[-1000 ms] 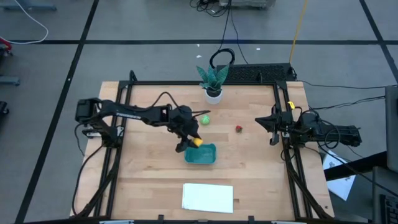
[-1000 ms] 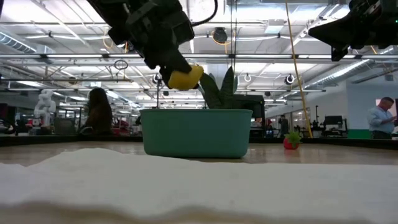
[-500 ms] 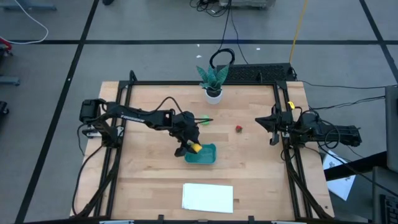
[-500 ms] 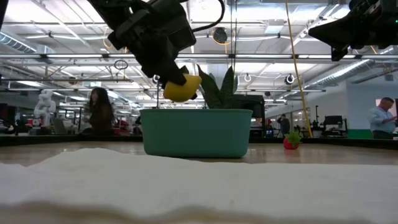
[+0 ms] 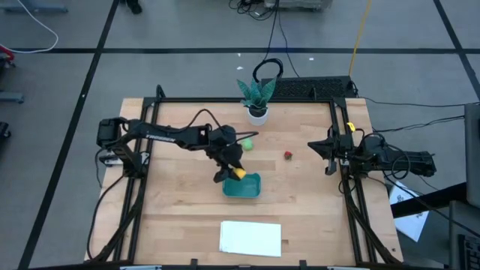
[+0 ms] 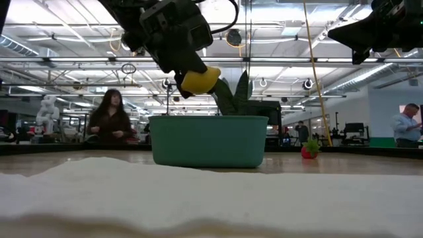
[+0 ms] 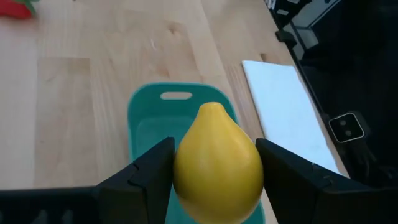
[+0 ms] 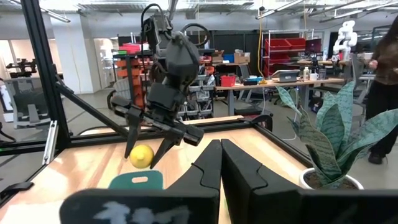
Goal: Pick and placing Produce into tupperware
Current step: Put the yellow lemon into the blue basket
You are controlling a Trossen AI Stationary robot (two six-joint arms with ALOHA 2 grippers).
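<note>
Two arms: I see both on my screens, only the left one over the work.
Left gripper [image 5: 235,172]: it hangs above the left end of the tub, clear of the rim; in the low view [image 6: 192,78] it sits higher than the tub wall.
Left fingers [image 7: 147,177]: pressed against both sides of the lemon, holding it off the surface.
Lemon [image 7: 217,163]: yellow, pointed end forward, directly over the tub's inside as my left wrist camera shows it; also seen at [image 5: 238,172] and [image 6: 200,80].
Tub [image 5: 251,190]: teal, shallow, rounded corners, near the middle of the tabletop; I see no piece in the part of the bottom that shows past the lemon [image 7: 145,127]; its wall fills the centre of the low view [image 6: 209,141].
Green piece [image 5: 246,144]: on the wood toward the far edge, just beyond the left arm's wrist, apart from the tub.
Red piece [image 5: 287,155] [image 6: 308,151]: on the wood toward the right edge, well apart from the tub; low view puts it right of the tub.
White sheet [image 5: 250,238]: flat near the front edge, apart from the tub.
Potted plant [image 5: 256,97]: at the far edge, mid-width.
Right gripper [image 5: 318,148]: waiting raised at the right edge, its fingers [image 8: 205,171] brought together with nothing between them.
Person [image 6: 111,123]: beyond the table, in the room.
</note>
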